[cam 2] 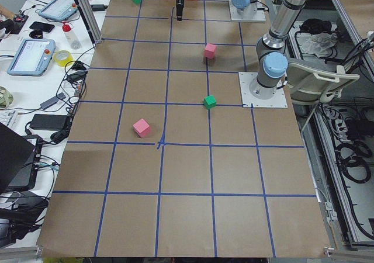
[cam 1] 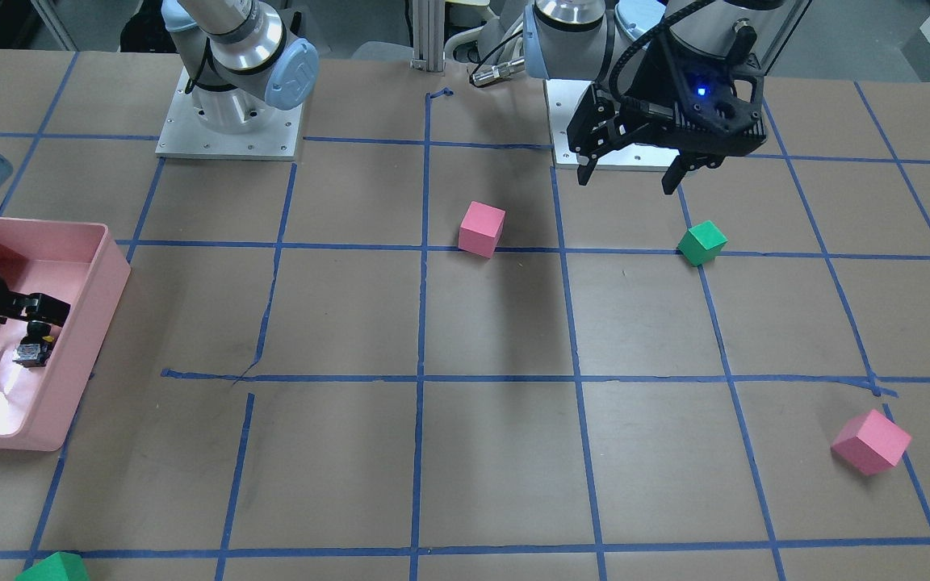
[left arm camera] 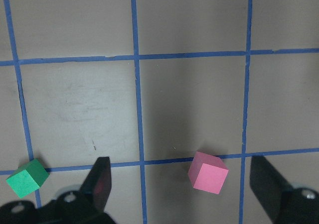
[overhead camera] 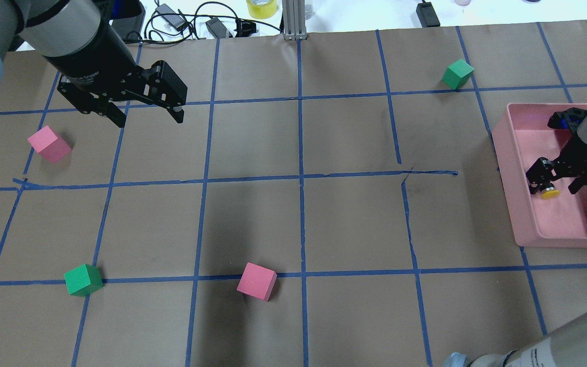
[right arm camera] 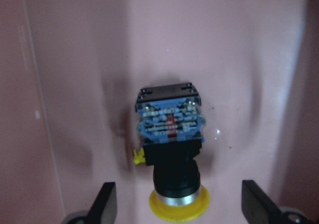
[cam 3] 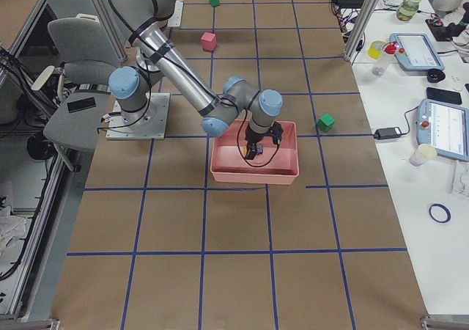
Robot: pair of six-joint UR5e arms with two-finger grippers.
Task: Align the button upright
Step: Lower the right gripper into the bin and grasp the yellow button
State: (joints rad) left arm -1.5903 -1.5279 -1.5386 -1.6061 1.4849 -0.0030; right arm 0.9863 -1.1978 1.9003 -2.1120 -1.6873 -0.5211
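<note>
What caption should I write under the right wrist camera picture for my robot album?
Yellow-capped button lying on its side in the pink tray, between the jaws of the open right gripper.

**A:** What have you got on the table [overhead camera: 324,224]?

**B:** You're looking at brown paper marked with a blue tape grid. A pink tray [overhead camera: 508,178] sits flat at the robot's right end.

**A:** Any loose pieces?

**B:** You've four cubes, all well apart. On the robot's left half you'll find the far pink cube [overhead camera: 49,143] and the near green cube [overhead camera: 83,280]. The near pink cube [overhead camera: 257,281] lies just beside the middle tape line. The far green cube [overhead camera: 458,74] sits beyond the tray, apart from it.

**A:** Anything else?

**B:** You'll see the right base plate [cam 1: 227,144] and the left base plate [cam 2: 248,97] along the robot's edge.
</note>
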